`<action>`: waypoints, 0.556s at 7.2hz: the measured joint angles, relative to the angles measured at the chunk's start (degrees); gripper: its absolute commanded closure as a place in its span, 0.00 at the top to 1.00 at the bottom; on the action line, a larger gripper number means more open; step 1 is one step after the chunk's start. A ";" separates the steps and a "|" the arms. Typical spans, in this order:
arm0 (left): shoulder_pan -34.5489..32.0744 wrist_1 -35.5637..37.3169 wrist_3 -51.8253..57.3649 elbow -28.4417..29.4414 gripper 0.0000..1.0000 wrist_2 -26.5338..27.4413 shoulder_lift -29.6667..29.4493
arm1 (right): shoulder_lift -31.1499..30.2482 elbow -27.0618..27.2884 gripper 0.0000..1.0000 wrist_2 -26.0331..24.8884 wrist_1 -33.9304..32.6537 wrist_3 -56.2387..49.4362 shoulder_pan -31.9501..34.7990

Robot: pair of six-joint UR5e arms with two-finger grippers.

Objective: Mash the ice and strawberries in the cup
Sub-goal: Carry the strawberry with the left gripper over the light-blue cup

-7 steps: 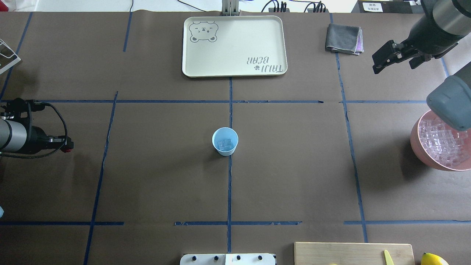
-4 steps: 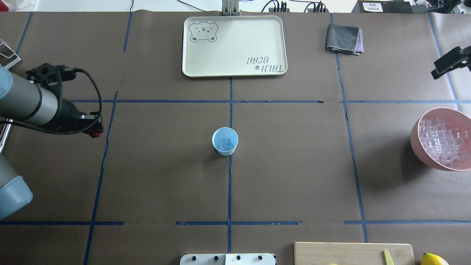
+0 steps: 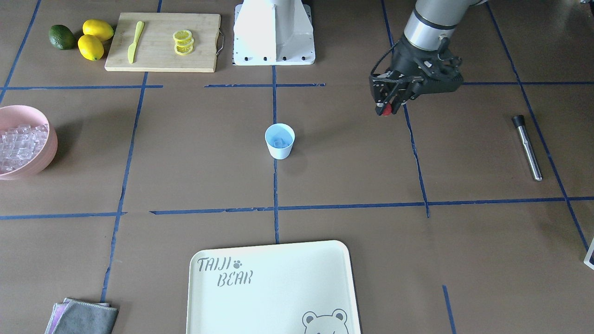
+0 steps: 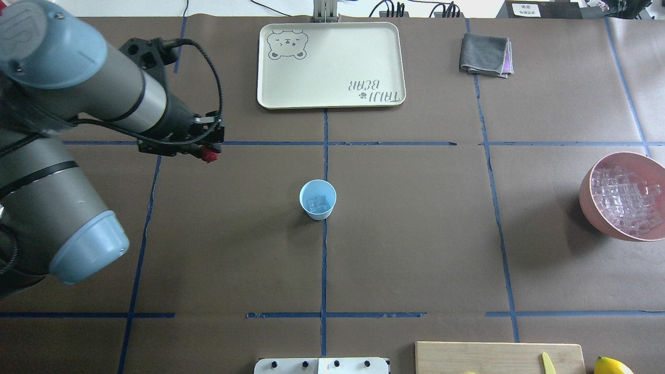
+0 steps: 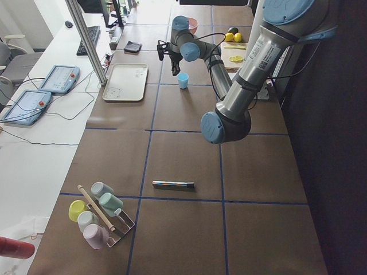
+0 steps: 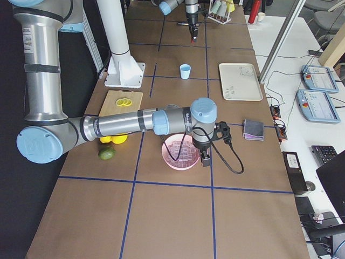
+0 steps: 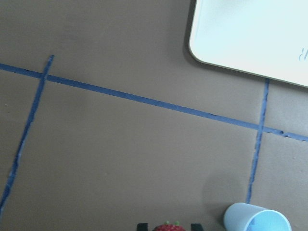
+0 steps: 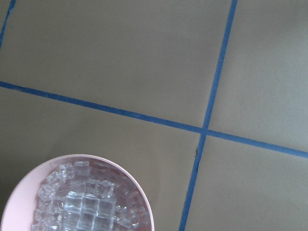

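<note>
The left gripper (image 4: 207, 152) hangs above the table, fingers pinching a small, bumpy red strawberry (image 4: 210, 155). The light-blue cup (image 4: 317, 199), clear ice (image 4: 318, 203) cubes inside, stands mid-table, well apart to its right and nearer. Likely step: delivering the berry; next, centre it over the cup's mouth and let go. Right gripper (image 6: 204, 158), beside the pink bowl (image 4: 587, 208): wide open.

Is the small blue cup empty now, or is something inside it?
Not empty: clear ice cubes lie inside the cup. The strawberry is not in it; the left hand holds it off to the side.
</note>
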 measured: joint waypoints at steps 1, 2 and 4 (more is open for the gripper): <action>1.12 -3.68 -2.55 4.15 0.00 0.15 -2.19 | -1.44 -0.91 1.00 0.39 0.42 -0.96 1.41; 1.98 -5.62 -3.64 6.56 0.00 0.26 -3.39 | -2.60 -1.16 1.00 0.61 0.57 -1.20 2.24; 4.43 -7.12 -4.37 9.60 0.00 1.50 -4.49 | -4.02 -1.36 1.00 0.73 0.64 -1.13 2.78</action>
